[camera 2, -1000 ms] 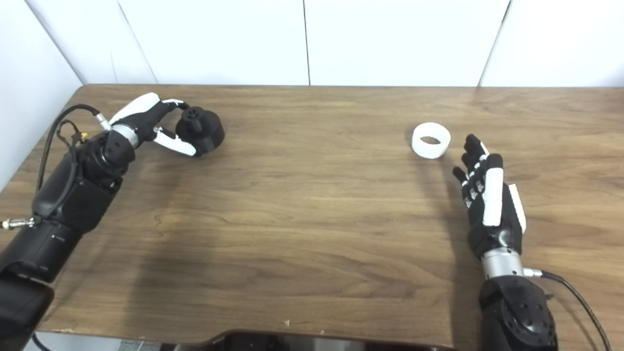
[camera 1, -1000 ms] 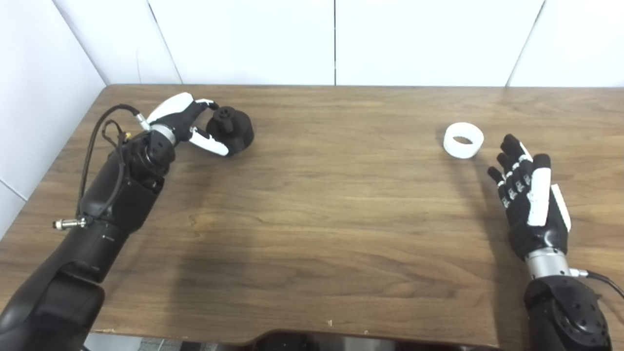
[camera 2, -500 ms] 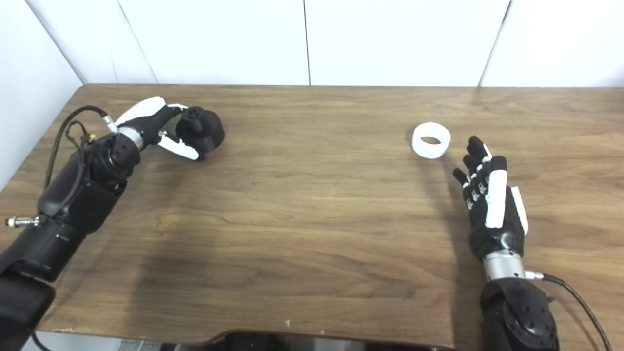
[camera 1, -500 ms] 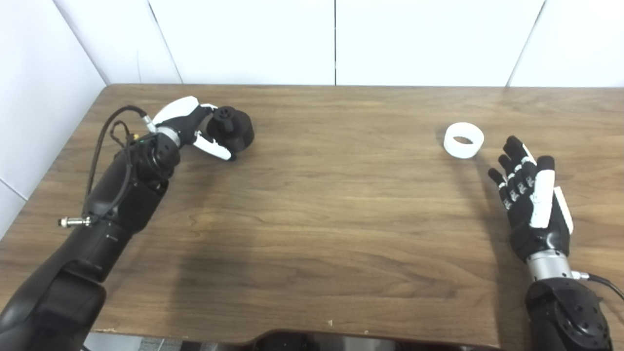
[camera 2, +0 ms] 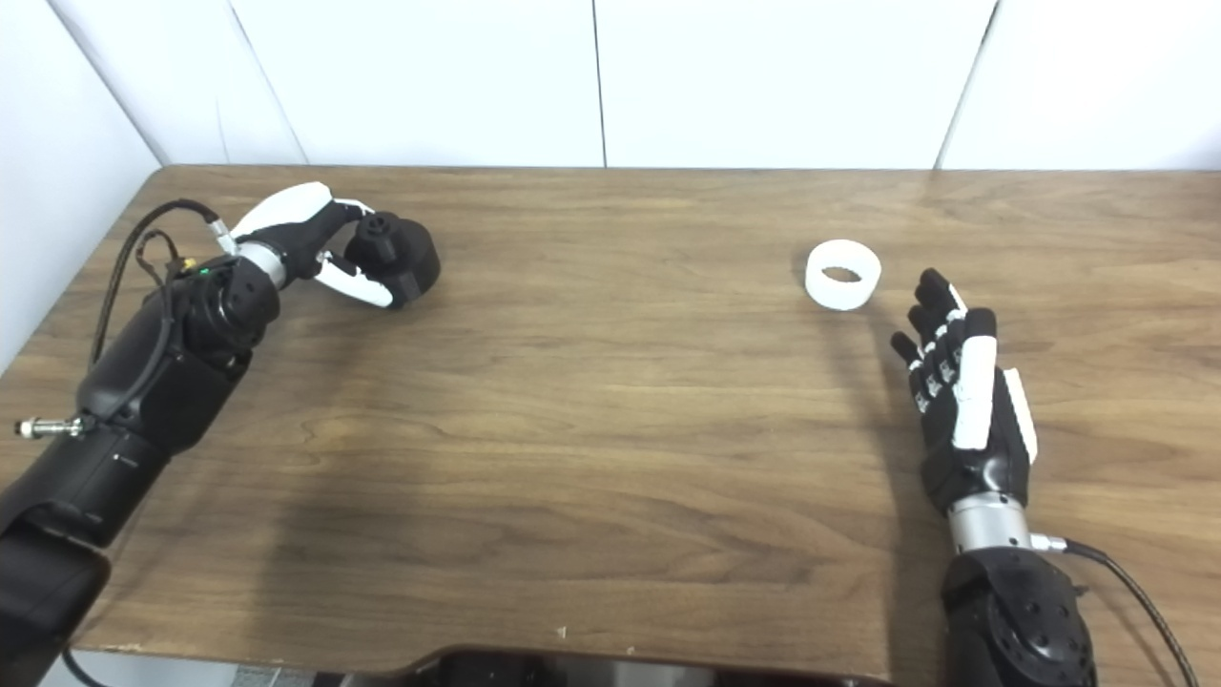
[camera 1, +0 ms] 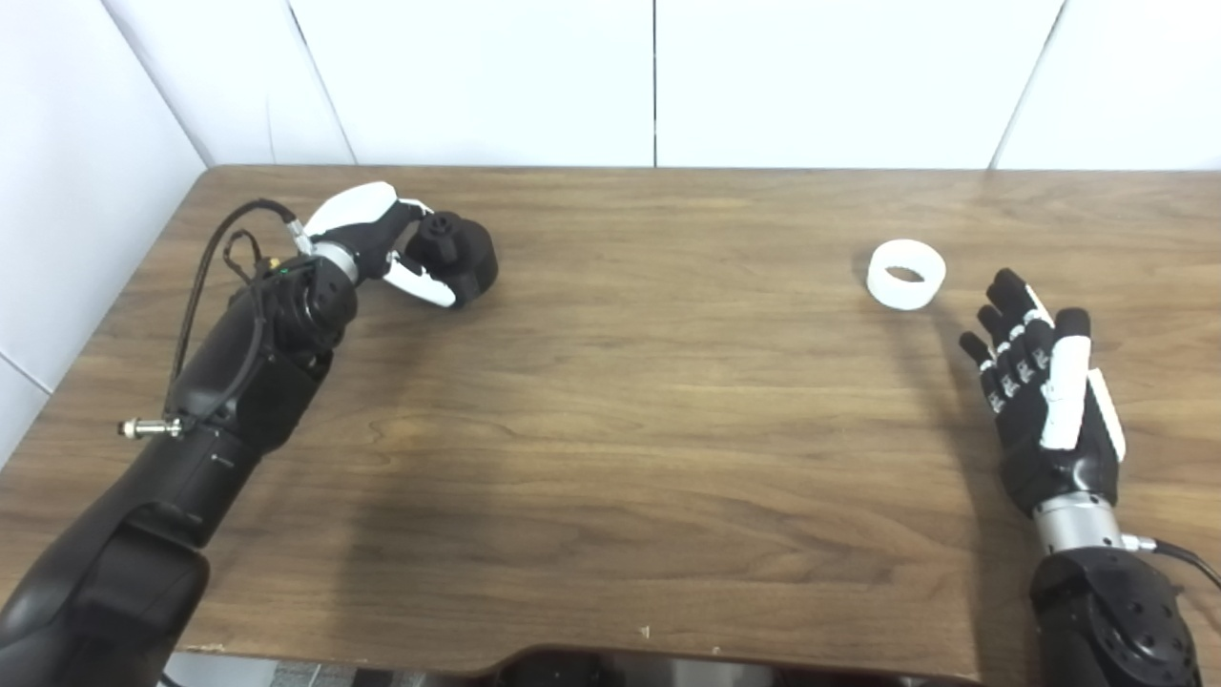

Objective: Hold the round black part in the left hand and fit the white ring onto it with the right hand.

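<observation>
showing alike: left robot hand (camera 1: pixel 382 248) clasps black part (camera 1: pixel 456 256), white ring (camera 2: pixel 842 275) apart

Brown wood-grain table (camera 1: pixel 630 401) fills the view; white panelled wall (camera 1: pixel 477 76) stands behind it

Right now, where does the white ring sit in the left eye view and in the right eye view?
Left eye view: the white ring lies on the table, right of centre, just beyond the fingertips of the open right hand.
Right eye view: the white ring appears further left in the frame, also just beyond that hand.
Shared landmark: the vertical wall seam behind the table.
</observation>
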Robot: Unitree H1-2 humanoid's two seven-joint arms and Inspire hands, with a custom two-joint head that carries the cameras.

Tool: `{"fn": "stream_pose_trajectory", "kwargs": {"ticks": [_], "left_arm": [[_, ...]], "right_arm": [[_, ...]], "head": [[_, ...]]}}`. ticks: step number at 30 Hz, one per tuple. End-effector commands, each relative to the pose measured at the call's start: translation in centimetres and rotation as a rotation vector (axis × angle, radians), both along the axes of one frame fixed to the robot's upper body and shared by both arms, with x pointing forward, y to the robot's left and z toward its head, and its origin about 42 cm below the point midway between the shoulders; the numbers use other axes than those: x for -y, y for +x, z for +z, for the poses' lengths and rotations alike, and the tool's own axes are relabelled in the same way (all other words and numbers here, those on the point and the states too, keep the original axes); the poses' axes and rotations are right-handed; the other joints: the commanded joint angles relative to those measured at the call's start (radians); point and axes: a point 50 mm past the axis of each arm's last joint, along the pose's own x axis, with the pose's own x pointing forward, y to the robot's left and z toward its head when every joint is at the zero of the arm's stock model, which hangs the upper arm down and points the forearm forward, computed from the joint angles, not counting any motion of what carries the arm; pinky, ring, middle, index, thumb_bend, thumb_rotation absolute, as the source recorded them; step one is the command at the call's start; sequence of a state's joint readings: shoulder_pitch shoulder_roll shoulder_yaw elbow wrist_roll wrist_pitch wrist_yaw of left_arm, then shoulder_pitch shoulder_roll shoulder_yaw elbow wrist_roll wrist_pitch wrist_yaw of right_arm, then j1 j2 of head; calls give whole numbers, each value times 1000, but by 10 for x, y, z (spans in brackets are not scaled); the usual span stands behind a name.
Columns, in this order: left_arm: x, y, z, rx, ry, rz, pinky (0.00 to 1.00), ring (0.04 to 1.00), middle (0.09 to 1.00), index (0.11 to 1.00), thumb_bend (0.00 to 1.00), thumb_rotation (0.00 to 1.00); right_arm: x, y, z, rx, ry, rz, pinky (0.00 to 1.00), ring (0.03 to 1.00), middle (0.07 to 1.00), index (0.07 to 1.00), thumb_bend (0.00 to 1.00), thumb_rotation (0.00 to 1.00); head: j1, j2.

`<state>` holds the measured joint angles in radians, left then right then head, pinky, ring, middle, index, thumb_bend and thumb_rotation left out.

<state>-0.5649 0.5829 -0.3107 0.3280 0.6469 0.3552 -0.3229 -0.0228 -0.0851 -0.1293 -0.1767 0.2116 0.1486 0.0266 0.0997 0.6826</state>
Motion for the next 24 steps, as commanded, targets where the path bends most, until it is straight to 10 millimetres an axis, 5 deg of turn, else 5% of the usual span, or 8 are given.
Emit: {"fn": "stream_pose_trajectory", "kwargs": {"ticks": [1,24], "left_arm": [[-4,12,34,122,19,-13,884,984,919,780,790,303],[3,1,34,187,29,-72,830,965,911,737,743,245]], "right_arm": [[-1,5,19,81,-11,6,932,979,961,928,669,1000],[-3,9,18,73,-19,30,943,987,966,942,658,1000]], "head": [[1,0],[12,-2]]}}
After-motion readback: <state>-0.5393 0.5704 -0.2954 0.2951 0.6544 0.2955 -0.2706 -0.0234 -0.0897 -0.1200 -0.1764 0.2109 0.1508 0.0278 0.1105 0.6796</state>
